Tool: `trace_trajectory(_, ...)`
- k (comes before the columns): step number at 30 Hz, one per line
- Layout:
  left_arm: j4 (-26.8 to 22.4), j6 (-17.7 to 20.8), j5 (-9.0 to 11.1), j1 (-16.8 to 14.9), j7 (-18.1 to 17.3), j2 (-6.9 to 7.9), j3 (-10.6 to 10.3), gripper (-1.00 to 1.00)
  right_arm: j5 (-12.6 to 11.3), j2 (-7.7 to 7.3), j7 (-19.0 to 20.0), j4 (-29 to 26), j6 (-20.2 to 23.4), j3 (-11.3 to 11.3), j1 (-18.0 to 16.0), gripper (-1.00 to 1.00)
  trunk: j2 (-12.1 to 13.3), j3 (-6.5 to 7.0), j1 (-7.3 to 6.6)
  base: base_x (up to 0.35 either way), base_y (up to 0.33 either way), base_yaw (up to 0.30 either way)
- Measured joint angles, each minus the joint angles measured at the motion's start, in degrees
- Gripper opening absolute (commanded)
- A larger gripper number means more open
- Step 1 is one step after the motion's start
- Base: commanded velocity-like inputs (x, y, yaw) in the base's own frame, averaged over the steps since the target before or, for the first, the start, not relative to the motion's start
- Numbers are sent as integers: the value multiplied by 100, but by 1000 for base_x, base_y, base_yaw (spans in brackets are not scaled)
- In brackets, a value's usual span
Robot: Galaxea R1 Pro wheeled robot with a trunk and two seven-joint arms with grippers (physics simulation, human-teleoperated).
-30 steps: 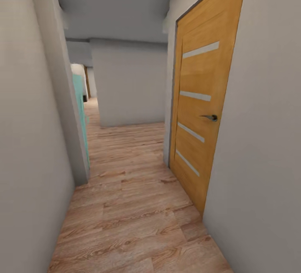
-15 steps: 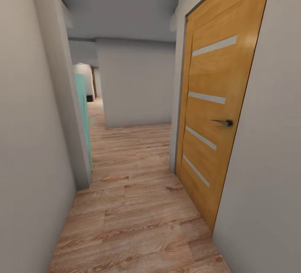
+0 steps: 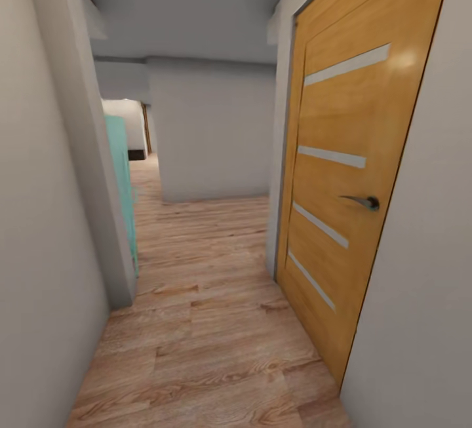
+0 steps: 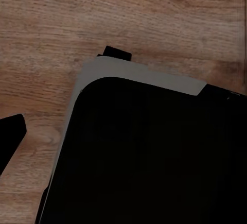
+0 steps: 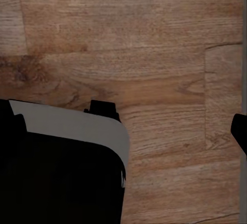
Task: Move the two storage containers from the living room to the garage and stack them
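No writing, label, brand, number or sign can be read anywhere here. The wooden door point(image 3: 347, 172) carries plain pale strips and a handle point(image 3: 364, 202), nothing lettered; the walls point(image 3: 210, 133) and plank floor point(image 3: 210, 323) are bare of print.

A narrow hallway with light wood-plank flooring point(image 3: 216, 323) ran ahead between pale walls point(image 3: 39, 218); a closed orange-wood door point(image 3: 347, 172) stood at right.

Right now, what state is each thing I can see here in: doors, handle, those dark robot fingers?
Wooden door: shut in its frame.
Door handle: level, not pressed down.
Teal furniture: stands past the wall's edge, partly hidden.
Left fingers: over wood flooring, nothing held in sight; open or shut unclear.
Right fingers: same.
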Motion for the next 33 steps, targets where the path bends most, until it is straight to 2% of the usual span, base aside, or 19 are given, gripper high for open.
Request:
trace_trajectory(15,9,-33,-4,0,0,-6,0,100,8,-8,-2,-1,-1,8,2,100,0,0,0,323,0,236)
trace_trajectory(27,13,3,-4,0,0,-7,0,100,-26,41,8,0,7,-13,-1,100,0,0,0,323,0,21)
trace_trajectory(33,-220,15,-29,-1,10,-7,0,100,-37,74,48,0,7,-27,-2,100,0,0,0,323,0,0)
